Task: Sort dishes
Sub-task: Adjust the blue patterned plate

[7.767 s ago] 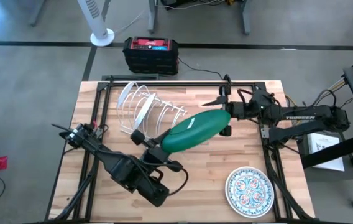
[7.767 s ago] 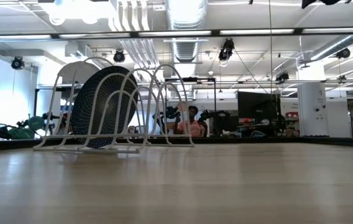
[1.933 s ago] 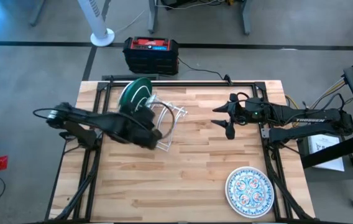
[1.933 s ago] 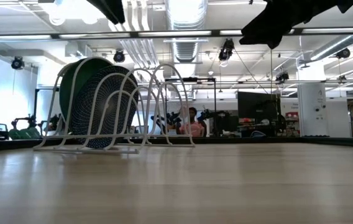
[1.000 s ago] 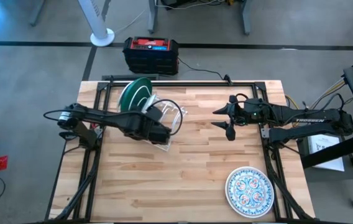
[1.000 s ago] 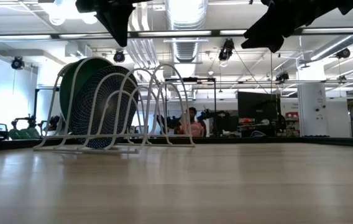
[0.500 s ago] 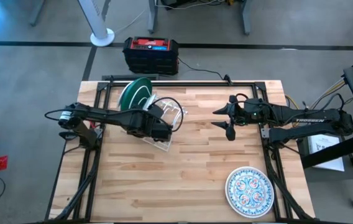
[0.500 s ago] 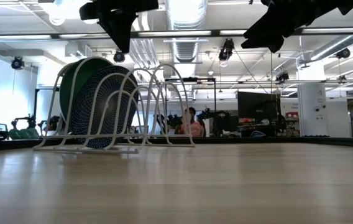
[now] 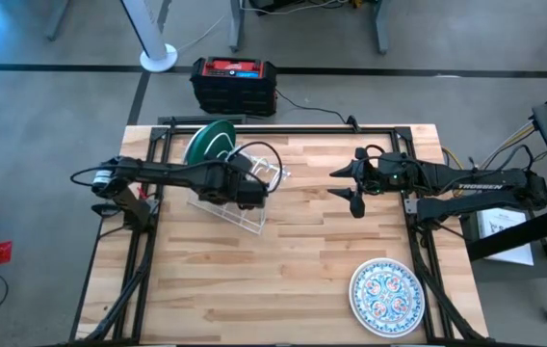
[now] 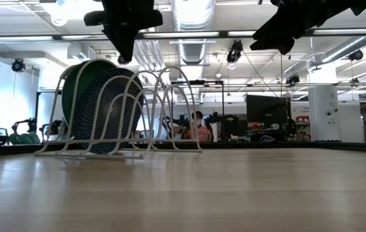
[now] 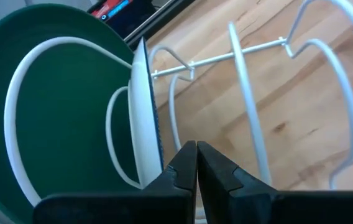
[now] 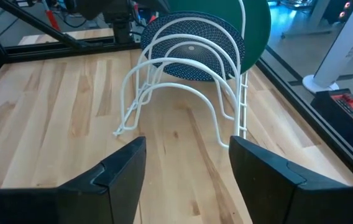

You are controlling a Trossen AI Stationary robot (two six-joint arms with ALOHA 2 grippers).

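A green plate [image 9: 207, 145] and a dark blue patterned plate [image 10: 109, 119] stand on edge in the far slots of a white wire rack [image 9: 245, 183], the green one farthest back [image 11: 58, 112]. A floral plate [image 9: 386, 297] lies flat at the table's near right. My left gripper [image 9: 254, 191] hangs shut above the rack's empty near slots, its fingertips [image 11: 196, 155] close to the blue plate's white rim [image 11: 144, 112] and holding nothing. My right gripper [image 9: 351, 190] hovers open at mid-table right of the rack, facing it [image 12: 189, 168].
A red and black box [image 9: 234, 84] sits on the floor beyond the far edge, beside a white fan base [image 9: 158, 58]. Bare wood lies between the rack and the floral plate.
My left gripper, still shut, has swung toward the table's far edge over the rack and sunk a good way. The green plate has gone from above the table into the rack's far slot; the other plates and the rack have stayed put.
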